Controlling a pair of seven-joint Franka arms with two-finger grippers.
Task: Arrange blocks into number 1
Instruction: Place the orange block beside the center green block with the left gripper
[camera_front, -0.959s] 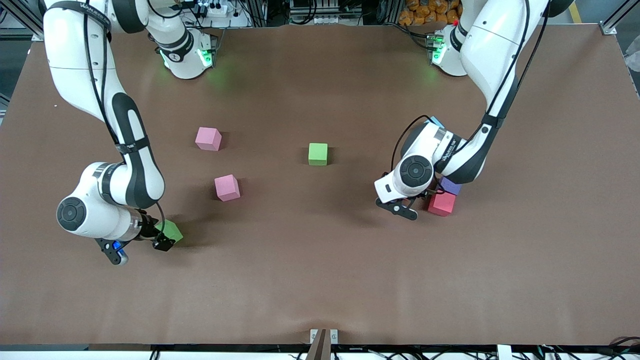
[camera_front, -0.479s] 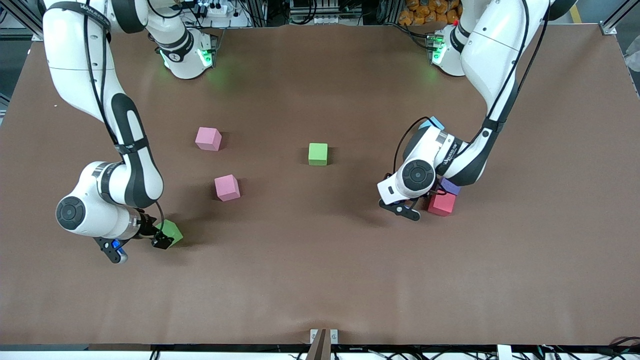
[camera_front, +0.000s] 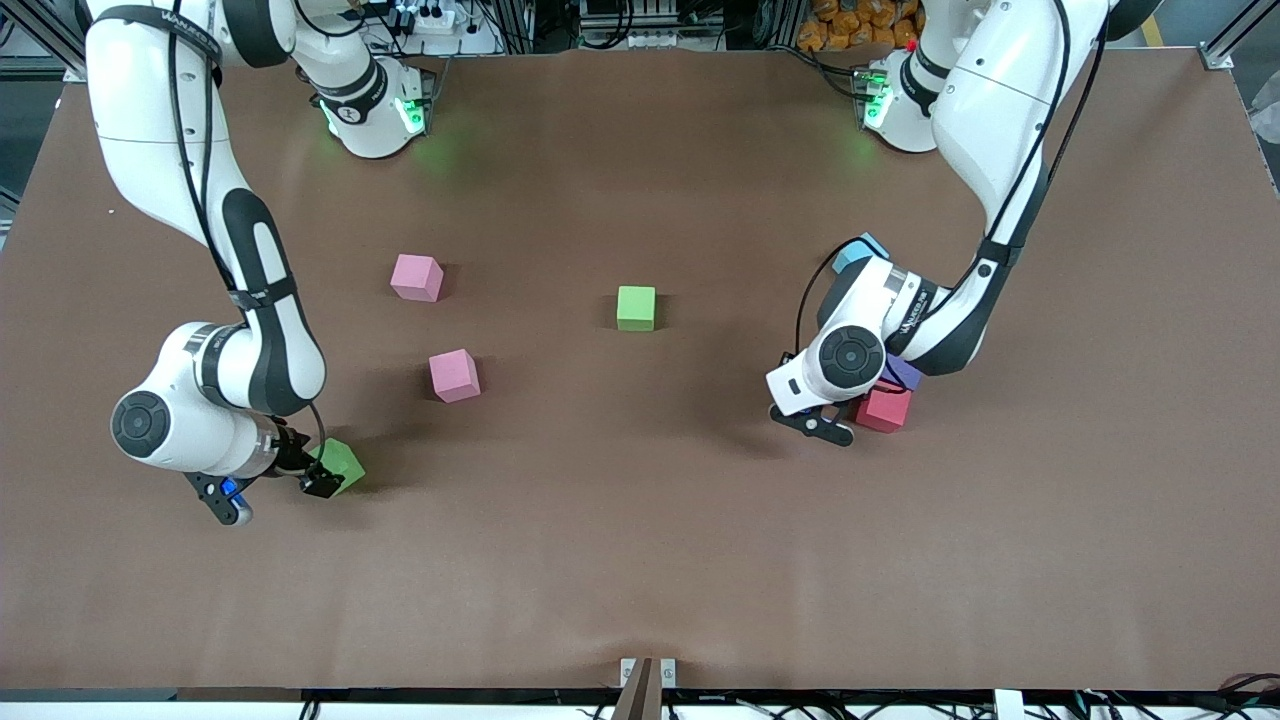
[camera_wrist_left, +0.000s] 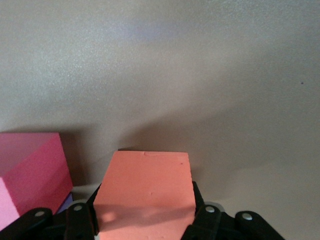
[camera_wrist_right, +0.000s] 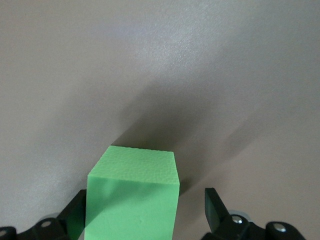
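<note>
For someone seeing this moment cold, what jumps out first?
Both arms are bent low over blocks at the table's two ends. The right gripper straddles a green block, fingers apart around it, while the left gripper closes on an orange block beside the crimson block. Between them lie two pink blocks and another green block.

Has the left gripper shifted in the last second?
Yes. The left gripper has slid toward the left arm's end of the table, covering more of the crimson block, which stays put. An orange block sits between its fingers.
</note>
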